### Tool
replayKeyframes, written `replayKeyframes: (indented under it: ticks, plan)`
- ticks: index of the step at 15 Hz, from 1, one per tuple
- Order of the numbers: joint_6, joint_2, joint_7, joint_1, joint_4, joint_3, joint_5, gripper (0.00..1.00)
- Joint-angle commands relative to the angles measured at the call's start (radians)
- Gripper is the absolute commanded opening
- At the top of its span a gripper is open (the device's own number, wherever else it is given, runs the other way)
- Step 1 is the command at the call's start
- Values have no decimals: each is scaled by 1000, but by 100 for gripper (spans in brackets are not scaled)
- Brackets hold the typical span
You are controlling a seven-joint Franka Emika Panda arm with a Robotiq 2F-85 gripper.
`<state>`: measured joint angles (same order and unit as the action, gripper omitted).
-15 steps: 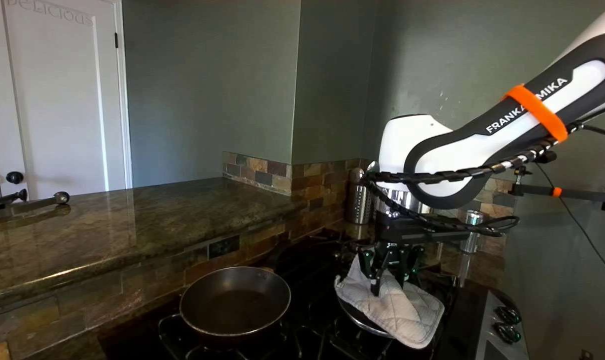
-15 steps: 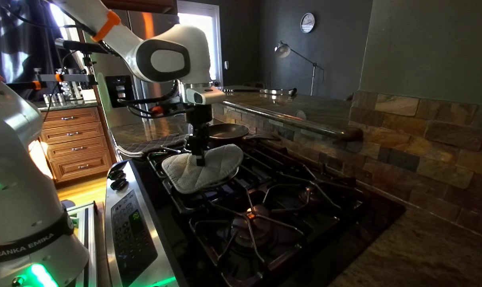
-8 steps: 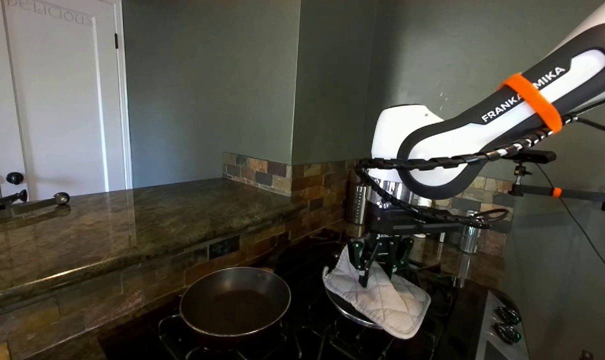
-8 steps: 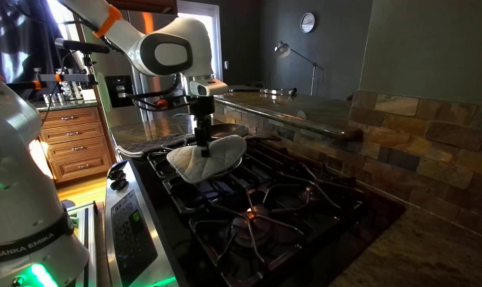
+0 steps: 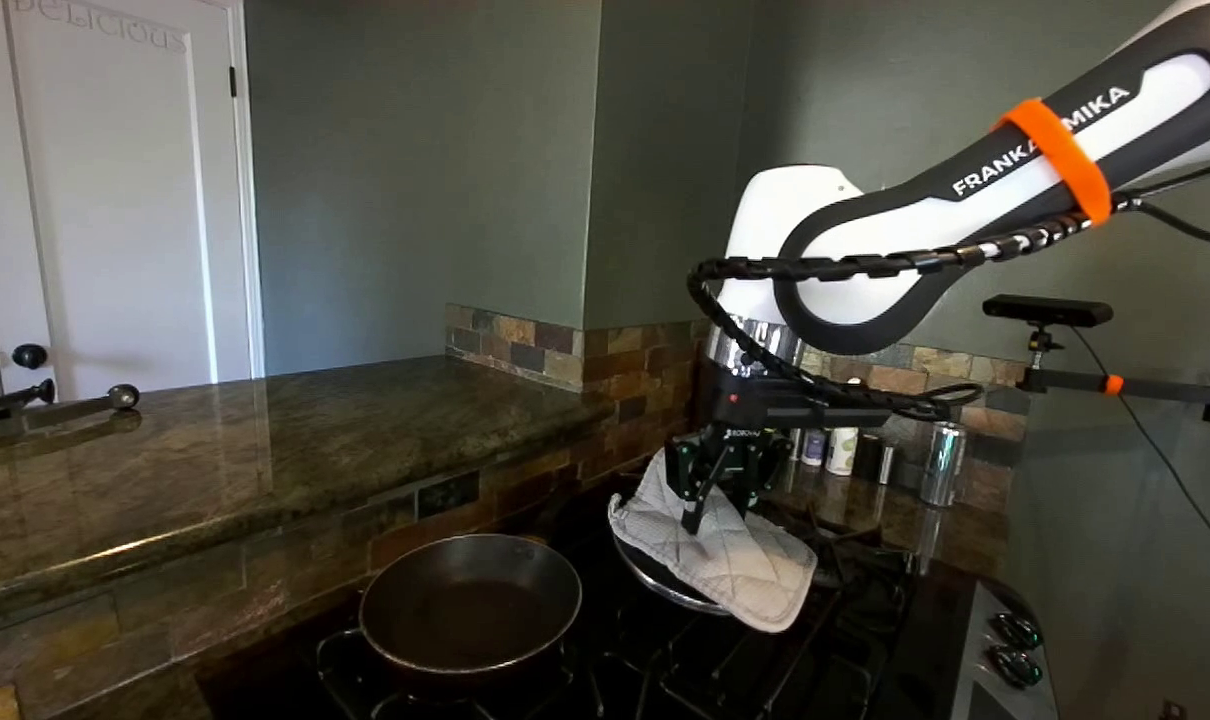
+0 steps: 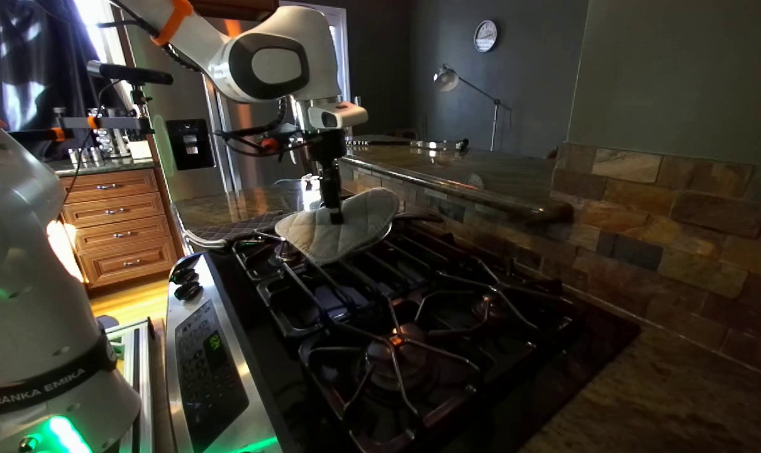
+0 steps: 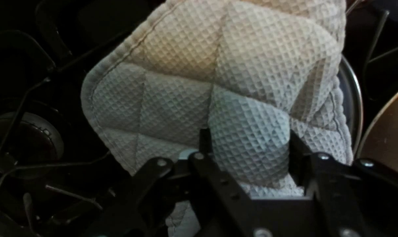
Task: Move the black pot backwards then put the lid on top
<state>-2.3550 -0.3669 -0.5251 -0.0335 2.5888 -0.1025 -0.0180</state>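
The black pot (image 5: 470, 610) is a wide dark pan on a rear burner in an exterior view. Its right edge shows in the wrist view (image 7: 388, 138); the pad hides most of it in an exterior view, leaving its handle (image 6: 418, 217). My gripper (image 5: 717, 508) is shut on a bulging fold of the white quilted pad (image 7: 172, 98), also seen in an exterior view (image 6: 317, 236). Under the pad is a round rigid lid with a shiny rim (image 7: 352, 95), raised and slightly tilted beside the pot. What lies inside the fold is hidden.
Iron grates (image 6: 412, 352) cover the stove. A raised stone counter (image 5: 295, 440) runs behind the pot. A steel canister (image 5: 943, 465) and several bottles stand at the back. The control panel (image 6: 211, 352) lines the stove's front.
My gripper has risen and moved towards the pot, carrying the pad and the shiny-rimmed lid with it. In an exterior view the pad now covers the pot's bowl. The pot has not moved.
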Motion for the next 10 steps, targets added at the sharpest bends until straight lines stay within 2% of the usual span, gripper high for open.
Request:
replayKeyframes:
  ticks: [1, 10]
  plan:
    - [47, 14, 52, 20, -77, -3, -31, 30]
    - [100, 141, 77, 77, -271, -57, -7, 30]
